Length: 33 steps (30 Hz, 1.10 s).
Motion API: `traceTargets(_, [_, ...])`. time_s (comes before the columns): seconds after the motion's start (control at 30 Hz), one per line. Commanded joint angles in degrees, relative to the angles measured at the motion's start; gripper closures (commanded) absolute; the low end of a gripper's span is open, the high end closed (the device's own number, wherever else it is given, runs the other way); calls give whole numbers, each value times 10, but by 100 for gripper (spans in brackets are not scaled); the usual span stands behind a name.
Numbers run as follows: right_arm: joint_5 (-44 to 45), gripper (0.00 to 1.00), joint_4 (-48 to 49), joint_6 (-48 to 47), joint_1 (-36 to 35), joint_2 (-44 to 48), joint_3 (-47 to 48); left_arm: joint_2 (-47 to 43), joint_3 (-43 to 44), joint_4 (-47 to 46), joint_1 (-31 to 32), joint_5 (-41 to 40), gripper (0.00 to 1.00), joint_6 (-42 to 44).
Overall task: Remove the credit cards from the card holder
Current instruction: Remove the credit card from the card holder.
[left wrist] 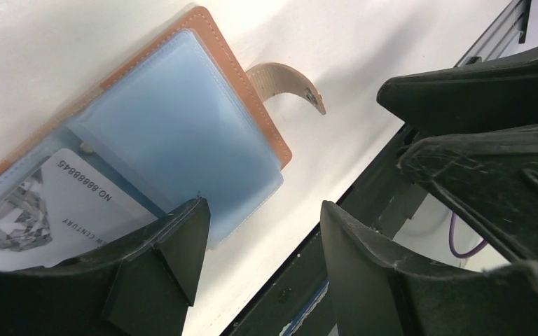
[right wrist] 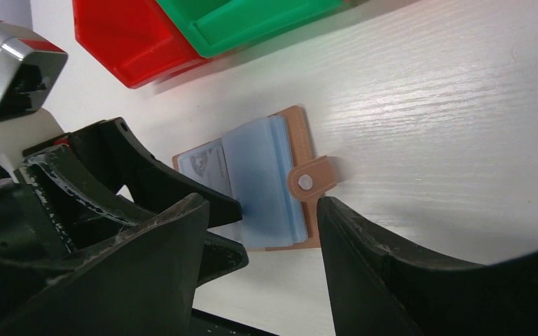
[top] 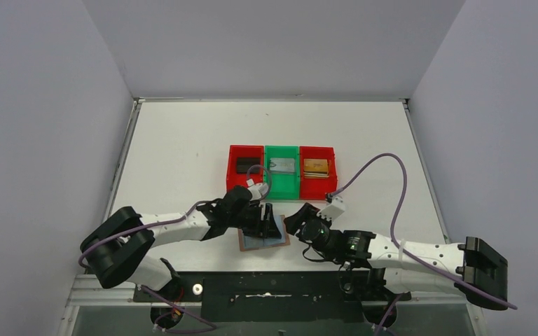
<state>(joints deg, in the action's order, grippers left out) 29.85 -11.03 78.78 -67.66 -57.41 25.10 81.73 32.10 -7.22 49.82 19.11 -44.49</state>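
The tan card holder [top: 263,242] lies open near the table's front edge, its blue sleeves [left wrist: 175,133] facing up. A light card [left wrist: 56,210] with a diamond picture sits in a left sleeve; it also shows in the right wrist view [right wrist: 207,164]. My left gripper [top: 270,220] is open, one finger [left wrist: 175,245] over the sleeves' edge, the other off the holder. My right gripper [top: 295,222] is open and empty just right of the holder [right wrist: 287,140], near its snap tab [right wrist: 312,180]. A black card [top: 244,165], a silver card [top: 284,165] and a gold card [top: 316,166] lie in the bins.
Three joined bins stand behind the holder: a red one [top: 235,180], a green one [top: 282,187], a red one [top: 330,183]. The black front rail [left wrist: 385,189] runs close to the holder. The two grippers are very near each other.
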Motion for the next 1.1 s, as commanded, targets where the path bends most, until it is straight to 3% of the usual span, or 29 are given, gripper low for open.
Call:
traceTargets(0.0, [53,42,19,1,-6,20,21,8,34,-40,3,39,41,16])
traceTargets(0.2, [44,55,44,1,-6,28,4,-32,28,-10,3,-11,44,10])
traceTargets(0.27, [38,62,57,-8,-7,33,-1,-71,17,24,2,-84,53,7])
traceTargets(0.33, [27,69,77,-22,-6,38,-4,-110,0,53,-10,-127,56,1])
traceTargets(0.4, [16,73,109,-39,-6,42,-9,-140,-21,50,-36,-104,57,1])
traceTargets(0.53, [-2,74,142,-53,-5,29,-9,-129,-51,6,-84,-9,60,-4])
traceTargets(0.67, [-9,73,128,-51,-2,-5,11,-50,-39,-34,-79,57,66,-9])
traceTargets(1.07, [-17,68,119,-45,1,-17,12,-25,-9,-50,-44,27,68,-20])
